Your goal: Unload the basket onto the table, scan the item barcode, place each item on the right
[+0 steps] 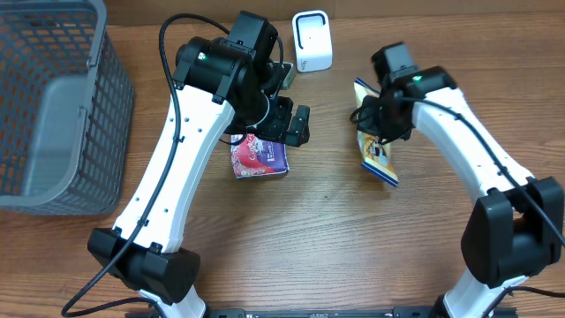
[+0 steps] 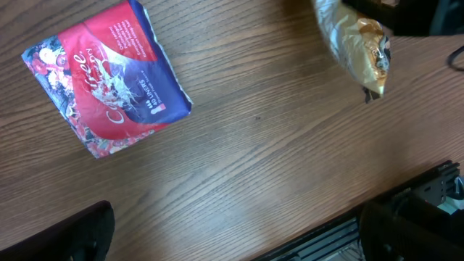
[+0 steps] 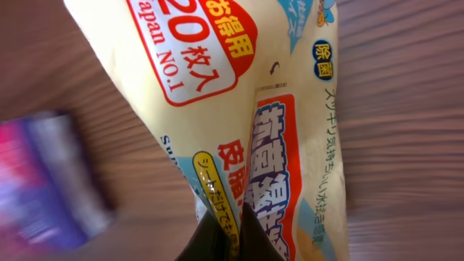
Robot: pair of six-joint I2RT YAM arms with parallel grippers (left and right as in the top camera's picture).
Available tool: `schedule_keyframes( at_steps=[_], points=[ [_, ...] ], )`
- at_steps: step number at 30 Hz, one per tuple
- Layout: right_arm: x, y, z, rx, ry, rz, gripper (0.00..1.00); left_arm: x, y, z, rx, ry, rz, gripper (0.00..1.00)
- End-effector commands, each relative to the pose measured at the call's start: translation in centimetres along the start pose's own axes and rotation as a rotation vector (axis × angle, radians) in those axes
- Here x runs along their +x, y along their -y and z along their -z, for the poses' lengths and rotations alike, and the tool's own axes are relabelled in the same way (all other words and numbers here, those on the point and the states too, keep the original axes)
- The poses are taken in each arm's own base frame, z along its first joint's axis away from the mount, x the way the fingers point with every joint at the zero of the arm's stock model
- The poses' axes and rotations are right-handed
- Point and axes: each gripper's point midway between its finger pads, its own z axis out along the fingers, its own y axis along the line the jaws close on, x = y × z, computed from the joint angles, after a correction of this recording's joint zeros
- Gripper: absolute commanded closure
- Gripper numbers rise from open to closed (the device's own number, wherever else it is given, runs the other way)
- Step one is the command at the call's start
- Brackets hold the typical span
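Right claw (image 1: 374, 119) is shut tight on the yellow packet (image 1: 380, 161). It pinches the middle of the packet between its two dark fingers (image 3: 217, 235). The packet has red and blue writing on it. It is over the brown tabletop (image 1: 335, 230), on the right side. I cannot tell if its far end touches the wood. From the right wrist, the packet fills most of the view.

Left claw (image 1: 291, 124) is wide open and holds nothing. It hangs over a red and blue packet (image 1: 261, 159), which lies flat on the tabletop near the middle. The two packets are apart, with wood showing between them.

A small white scanner (image 1: 312, 41) stands near the back of the tabletop, between the two arms. The yellow packet is near it but not touching it. A big grey basket (image 1: 106, 88) sits at the far left, well away from both packets.
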Motion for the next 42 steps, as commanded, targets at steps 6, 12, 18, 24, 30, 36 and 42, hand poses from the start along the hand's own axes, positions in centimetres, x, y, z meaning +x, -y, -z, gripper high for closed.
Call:
schedule_keyframes(
  at_steps=[6, 12, 18, 24, 30, 36, 42],
  points=[
    [3.2, -4.6, 1.9, -0.555, -0.252, -0.005, 0.96, 0.0, -0.1, -0.1, -0.006, -0.002, -0.022, 0.00],
    [4.8, -1.5, -1.9, -0.549, -0.300, -0.162, 0.96, 0.0, -0.1, -0.1, -0.006, -0.002, -0.022, 0.00],
    [1.2, 6.7, -3.7, -0.263, -0.128, -0.293, 0.96, 0.0, -0.1, -0.1, -0.006, -0.002, -0.022, 0.00],
    [-1.5, 12.1, -1.3, -0.147, -0.048, -0.320, 0.80, 0.0, -0.1, -0.1, -0.006, -0.002, -0.022, 0.00],
    [-2.5, 15.5, 1.9, 0.032, -0.020, -0.339, 0.46, 0.0, -0.1, -0.1, -0.006, -0.002, -0.022, 0.00],
    [-2.5, 13.9, 4.6, 0.012, -0.052, -0.281, 0.30, 0.0, -0.1, -0.1, -0.006, -0.002, -0.022, 0.00],
    [-0.7, 11.3, 3.7, -0.009, -0.117, -0.156, 0.43, 0.0, -0.1, -0.1, -0.006, -0.002, -0.022, 0.00]
  ],
)
